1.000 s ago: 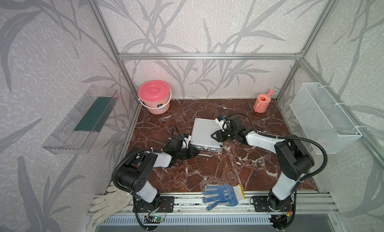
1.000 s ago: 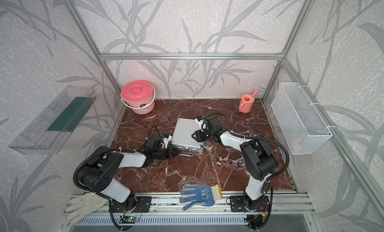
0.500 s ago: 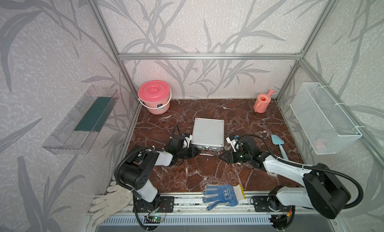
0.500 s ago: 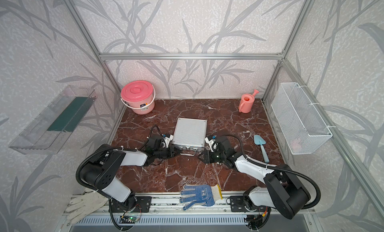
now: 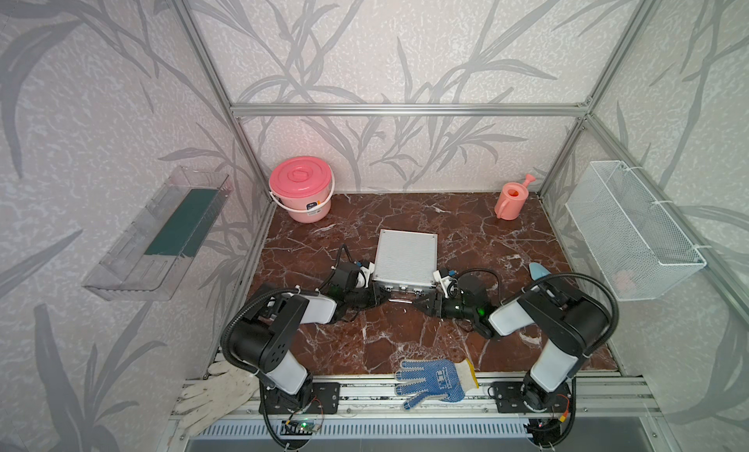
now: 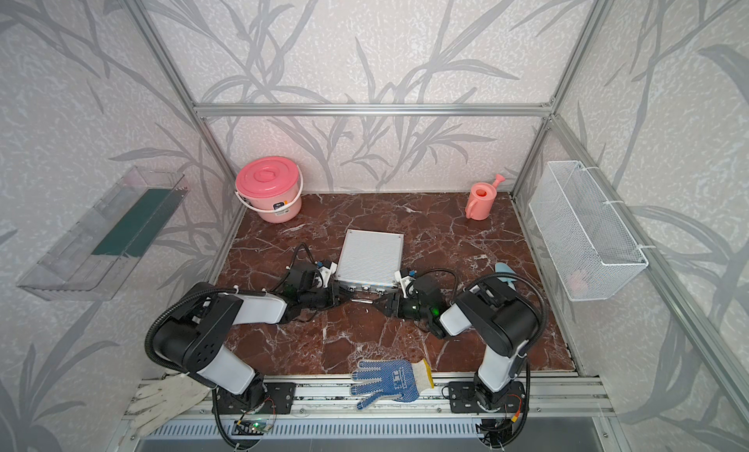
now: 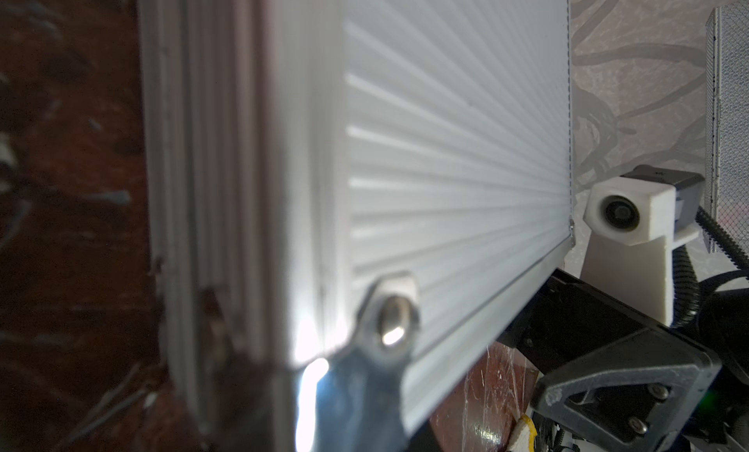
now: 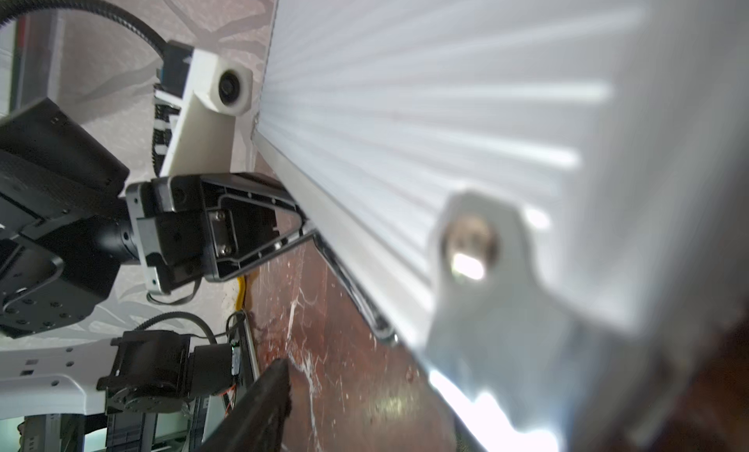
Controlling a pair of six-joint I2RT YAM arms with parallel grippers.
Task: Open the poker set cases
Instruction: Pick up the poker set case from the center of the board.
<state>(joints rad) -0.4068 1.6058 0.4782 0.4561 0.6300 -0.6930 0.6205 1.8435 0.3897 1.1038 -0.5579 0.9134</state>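
Both top views show the closed poker case (image 5: pixel 405 257) flat mid-table, contents hidden; wrist views show only its ribbed lid, edges, handle and a riveted corner (image 7: pixel 395 322). A lidded pink bucket (image 5: pixel 302 188) stands behind. At the case's handle (image 5: pixel 399 301), the left gripper (image 5: pixel 382 301) is closed tight, the right gripper (image 5: pixel 419 303) parted, holding nothing.

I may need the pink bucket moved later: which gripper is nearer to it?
Left. The left gripper sits at the front edge of the case, on the side towards the pink bucket; the right gripper sits at that edge too, farther from it.
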